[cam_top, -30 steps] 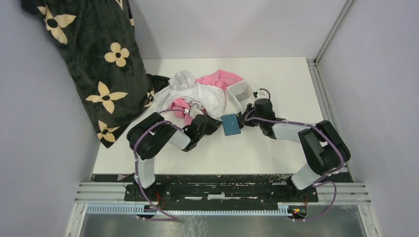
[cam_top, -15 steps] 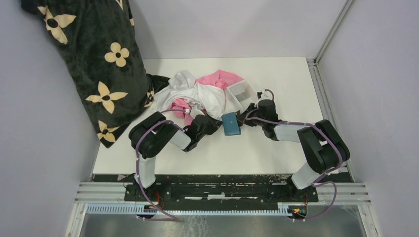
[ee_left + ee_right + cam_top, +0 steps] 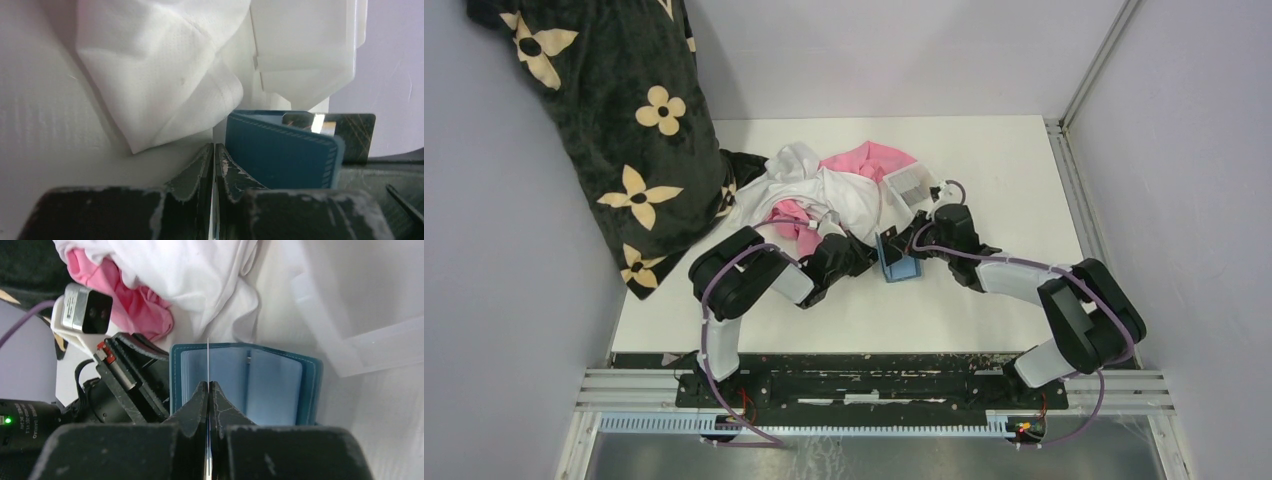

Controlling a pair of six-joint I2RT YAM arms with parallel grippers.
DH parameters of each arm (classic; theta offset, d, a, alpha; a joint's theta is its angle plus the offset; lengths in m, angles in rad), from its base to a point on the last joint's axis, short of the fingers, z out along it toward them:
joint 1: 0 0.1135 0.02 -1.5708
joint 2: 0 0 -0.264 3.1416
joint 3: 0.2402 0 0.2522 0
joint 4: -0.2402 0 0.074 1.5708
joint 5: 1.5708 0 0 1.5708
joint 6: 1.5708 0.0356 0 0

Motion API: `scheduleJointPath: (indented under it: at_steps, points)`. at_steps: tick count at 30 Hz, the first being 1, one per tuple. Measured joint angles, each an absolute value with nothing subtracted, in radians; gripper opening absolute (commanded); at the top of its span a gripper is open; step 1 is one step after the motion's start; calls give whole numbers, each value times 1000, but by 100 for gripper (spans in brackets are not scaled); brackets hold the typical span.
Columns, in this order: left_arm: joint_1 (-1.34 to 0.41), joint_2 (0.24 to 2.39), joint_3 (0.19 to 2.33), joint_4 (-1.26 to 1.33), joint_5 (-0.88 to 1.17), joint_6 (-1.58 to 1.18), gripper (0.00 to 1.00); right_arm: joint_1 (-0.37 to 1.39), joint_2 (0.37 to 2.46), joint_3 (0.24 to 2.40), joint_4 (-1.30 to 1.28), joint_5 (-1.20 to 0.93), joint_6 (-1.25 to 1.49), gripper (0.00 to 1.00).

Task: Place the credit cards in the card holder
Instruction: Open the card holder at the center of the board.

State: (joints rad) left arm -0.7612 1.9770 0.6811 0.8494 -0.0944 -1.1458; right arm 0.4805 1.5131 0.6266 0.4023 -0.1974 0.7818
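Two claws: right claw (image 3: 208,385) clenched on edge-on credit card (image 3: 208,360), open card holder (image 3: 275,385) just beyond its tips; left claw (image 3: 215,150) beside it, grip cannot be told.

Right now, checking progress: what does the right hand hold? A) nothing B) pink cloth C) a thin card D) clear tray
C: the right wrist view shows the right hand shut on a credit card, edge-on, before the open teal card holder.

Pale lilac-grey walls (image 3: 874,50) enclose a white tabletop (image 3: 904,310) under even light; an aluminium rail (image 3: 624,385) lines its near edge, and what appears a metal post (image 3: 1095,70) marks the far-right corner.
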Motion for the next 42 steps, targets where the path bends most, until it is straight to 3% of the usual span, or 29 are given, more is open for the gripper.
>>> scheduleJointPath:
  at_steps: [22, 42]
  points:
    - [-780, 1912, 622, 811, -54, -1113, 18, 705, 1512, 677, 224, 101, 633, 1]
    - [-829, 1514, 569, 162, -272, -1044, 23, 791, 1588, 725, 192, 186, 596, 1]
